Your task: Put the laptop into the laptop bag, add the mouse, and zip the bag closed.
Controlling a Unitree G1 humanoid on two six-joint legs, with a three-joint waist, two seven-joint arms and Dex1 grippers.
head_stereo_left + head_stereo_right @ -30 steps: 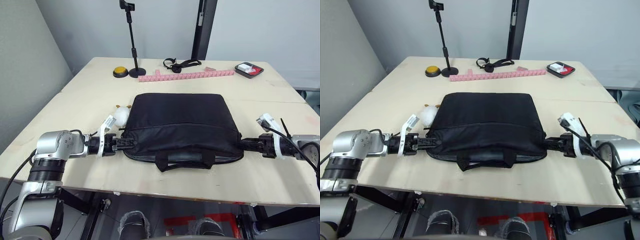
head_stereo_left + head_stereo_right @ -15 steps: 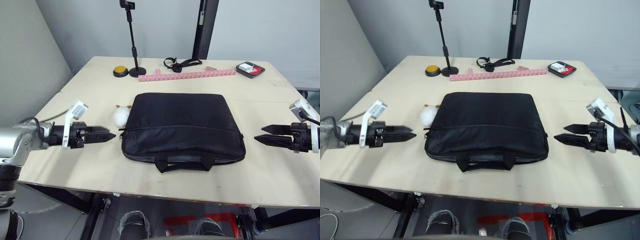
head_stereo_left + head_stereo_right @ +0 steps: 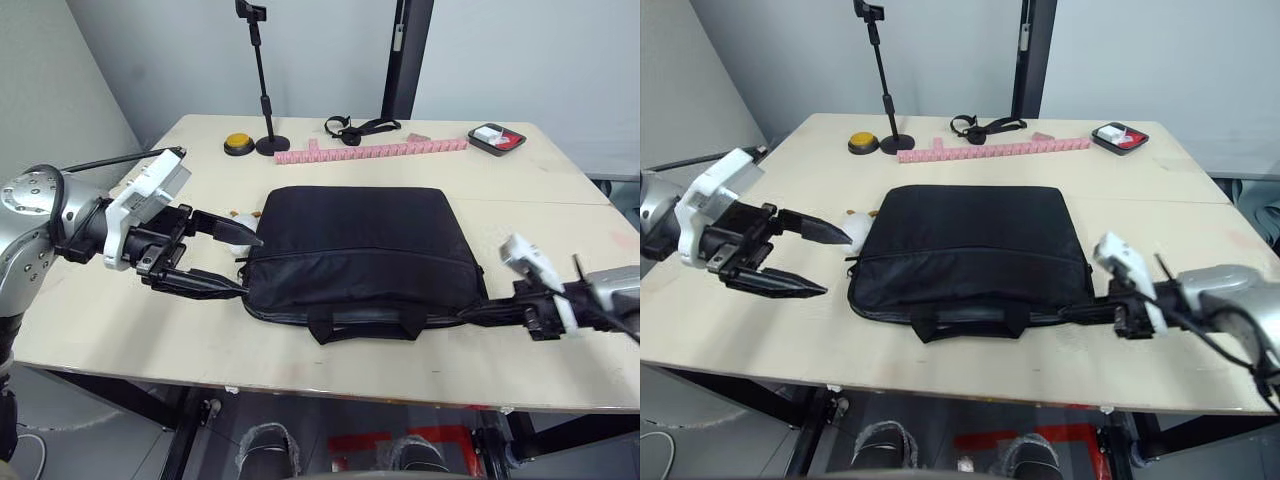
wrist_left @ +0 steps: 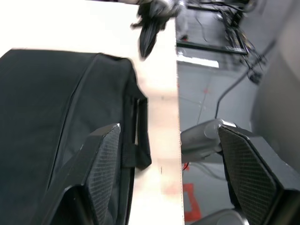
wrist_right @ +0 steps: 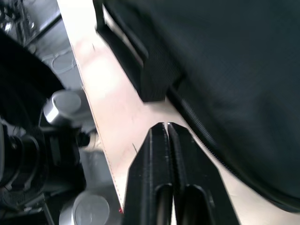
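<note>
Laptop bag (image 3: 362, 252): flat on the table (image 3: 560, 190), centred near the front edge, handles (image 3: 368, 322) toward the near side. Bulges as if loaded; laptop and mouse not to be seen. Whether the zipper is fully run cannot be told from these views.

Left claw (image 3: 240, 262): fingers spread wide apart, hovering just beside the bag's left end, gripping nothing. One finger above the lumpy white soft thing (image 3: 241, 229) that lies at the bag's far-left corner, the other close to the near-left corner.

Right claw (image 3: 1067, 312): fingers pressed together, tips low over the table at the bag's near-right corner, against or just beside the zipper edge. Not clear whether anything is pinched between them.

Step in hand, as judged: closing stage, zipper work at the near-right corner with the left claw positioned to brace the left end.

Next move calls for: locating the zipper pull, pinching it firmly, steadying the soft fabric from the opposite end, drawing along the seam without dragging the bag.

Far side of table: phone stand (image 3: 265, 85), yellow button (image 3: 239, 143), pink strip (image 3: 372, 151), black strap (image 3: 358, 128), small tray (image 3: 497, 139).
</note>
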